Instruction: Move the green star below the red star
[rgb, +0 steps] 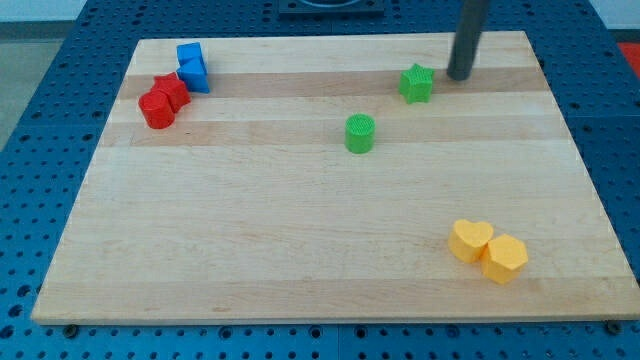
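Observation:
The green star (417, 83) sits on the wooden board near the view's top right. My tip (459, 76) is just to its right, a small gap apart. The red star (172, 89) is at the view's top left, touching a red round-edged block (156, 109) at its lower left. The rod rises out of the view's top.
Two blue blocks (192, 67) sit right of and above the red star, touching it. A green cylinder (360, 133) stands left of and below the green star. A yellow heart (470, 240) and a yellow hexagon (505, 259) are at the bottom right. The board (300, 250) lies on a blue pegboard.

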